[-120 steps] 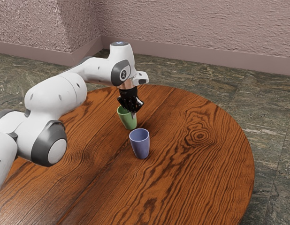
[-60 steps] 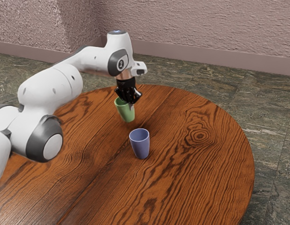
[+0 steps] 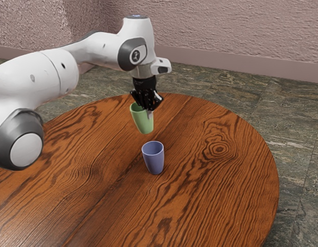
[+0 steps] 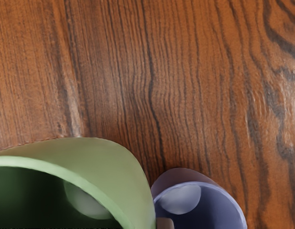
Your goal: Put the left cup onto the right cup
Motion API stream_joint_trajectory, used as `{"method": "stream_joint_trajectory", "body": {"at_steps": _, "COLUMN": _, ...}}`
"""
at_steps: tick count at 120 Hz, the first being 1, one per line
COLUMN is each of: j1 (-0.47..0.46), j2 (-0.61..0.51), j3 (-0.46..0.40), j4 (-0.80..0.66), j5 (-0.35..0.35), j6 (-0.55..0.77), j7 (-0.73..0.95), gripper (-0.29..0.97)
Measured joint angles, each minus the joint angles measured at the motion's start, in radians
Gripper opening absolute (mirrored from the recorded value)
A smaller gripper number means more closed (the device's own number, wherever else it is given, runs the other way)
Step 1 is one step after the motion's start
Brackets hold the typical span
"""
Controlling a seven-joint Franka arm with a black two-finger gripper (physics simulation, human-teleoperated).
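claw (image 3: 147,106) clamped on green cup (image 3: 143,121) rim | cup tilted, abv table (image 3: 215,195) | blue cup (image 3: 153,157) upright below, no contact

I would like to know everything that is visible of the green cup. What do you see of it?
The light green tapered cup has no handle and looks like smooth plastic, wider at its open rim than at its base. The black two-finger tool grips it at the rim. It hangs in the air, slightly tilted, above the round wooden table and touches nothing else. It is higher than the lavender blue cup and beside it, not yet over it. In the wrist view its inside is dark and empty.
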Motion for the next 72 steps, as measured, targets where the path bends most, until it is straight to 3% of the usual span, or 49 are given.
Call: {"method": "stream_joint_trajectory", "body": {"at_steps": 72, "j1": -0.035, "j2": -0.052, "j3": -0.026, "j4": -0.114, "j5": 0.018, "j6": 0.016, "j7": -0.075, "gripper": -0.11}}
